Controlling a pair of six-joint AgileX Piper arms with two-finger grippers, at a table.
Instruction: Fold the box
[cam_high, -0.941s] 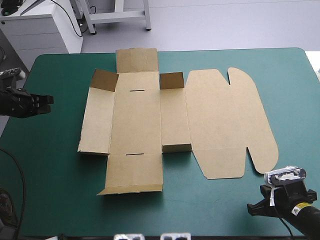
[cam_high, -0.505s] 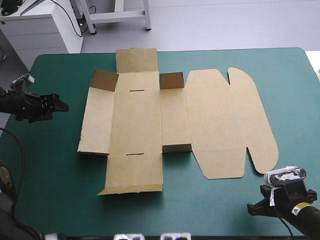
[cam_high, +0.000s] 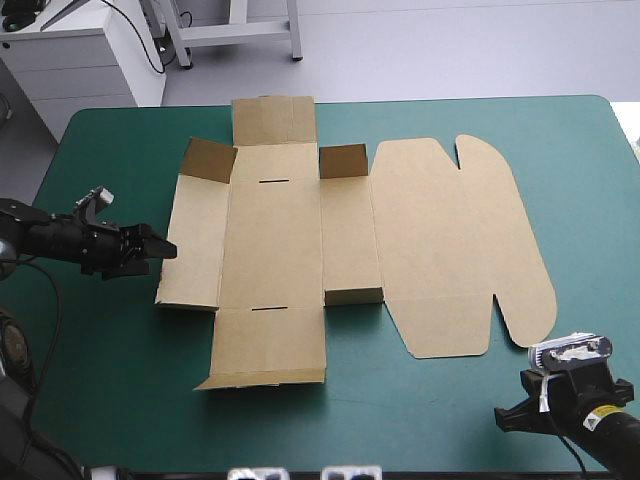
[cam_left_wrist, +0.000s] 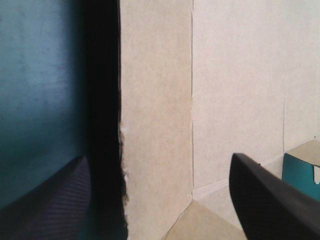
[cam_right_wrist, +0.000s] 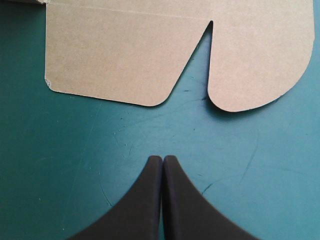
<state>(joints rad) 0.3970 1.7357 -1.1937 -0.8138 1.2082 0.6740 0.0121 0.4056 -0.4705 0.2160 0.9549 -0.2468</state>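
Observation:
The brown box (cam_high: 275, 240) lies as a cut sheet in the middle of the teal-green cover, its lid (cam_high: 455, 240) flat toward the right. Two small corner flaps (cam_high: 208, 158) at its far side stand up. My left gripper (cam_high: 163, 250) is open and low at the outer edge of the box's left panel (cam_high: 192, 240). In the left wrist view that edge (cam_left_wrist: 122, 150) runs between my open gripper (cam_left_wrist: 159, 159), nothing held. My right gripper (cam_high: 503, 417) rests shut near the table's front right corner. The lid's rounded tabs (cam_right_wrist: 250, 65) lie ahead of the shut right gripper (cam_right_wrist: 162, 159).
The teal-green cover (cam_high: 400, 400) shows as a broad strip between the box and the table's front edge, and another strip (cam_high: 110, 170) runs along its left side. The table's front edge lies close behind my right gripper.
My left arm has swung in from the table's left edge to the box's left panel, and its fingers have opened. The right arm and the box have not moved.

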